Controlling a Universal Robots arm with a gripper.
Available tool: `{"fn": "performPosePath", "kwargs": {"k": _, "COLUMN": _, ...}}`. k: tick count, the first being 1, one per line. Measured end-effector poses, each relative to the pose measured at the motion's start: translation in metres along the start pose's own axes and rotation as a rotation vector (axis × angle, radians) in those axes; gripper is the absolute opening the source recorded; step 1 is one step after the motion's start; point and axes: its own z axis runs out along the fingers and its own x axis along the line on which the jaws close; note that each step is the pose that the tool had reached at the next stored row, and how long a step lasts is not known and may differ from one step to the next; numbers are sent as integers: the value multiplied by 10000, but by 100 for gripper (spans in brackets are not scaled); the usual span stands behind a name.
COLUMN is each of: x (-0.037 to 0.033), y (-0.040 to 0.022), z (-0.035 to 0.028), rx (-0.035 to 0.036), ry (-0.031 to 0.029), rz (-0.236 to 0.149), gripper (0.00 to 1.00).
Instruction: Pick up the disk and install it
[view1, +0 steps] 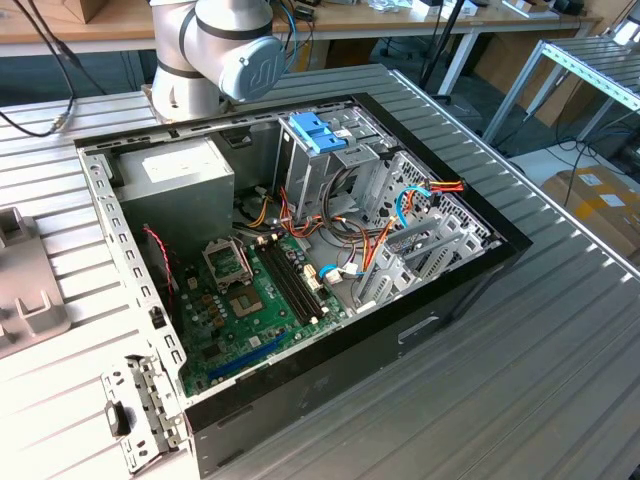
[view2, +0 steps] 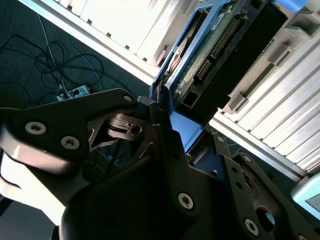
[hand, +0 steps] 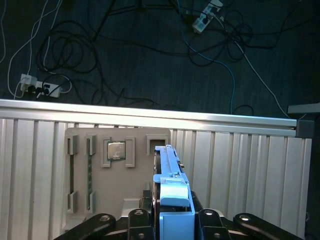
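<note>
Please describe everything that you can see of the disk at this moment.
The disk is a flat dark slab with a green circuit board, a row of connector pins and bright blue plastic rails. The tool is closed on its blue end and holds it on edge. In the first wrist view it is over the ribbed metal table and a grey fixture plate.

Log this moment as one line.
claw: shut on disk | disk: blue end clamped, over grey fixture tray | computer case: open on table

The disk has smooth blue plastic rails; the table is ribbed, bright metal.
</note>
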Motion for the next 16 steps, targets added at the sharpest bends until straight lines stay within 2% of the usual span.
{"fn": "performPosePath", "kwargs": {"k": 15, "x": -1, "y": 0, "z": -42, "rx": 0, "ry": 0, "rz": 0, "gripper": 37}}
{"fn": "performPosePath", "kwargs": {"k": 16, "x": -2, "y": 0, "z": -64, "rx": 0, "ry": 0, "rz": 0, "gripper": 37}}
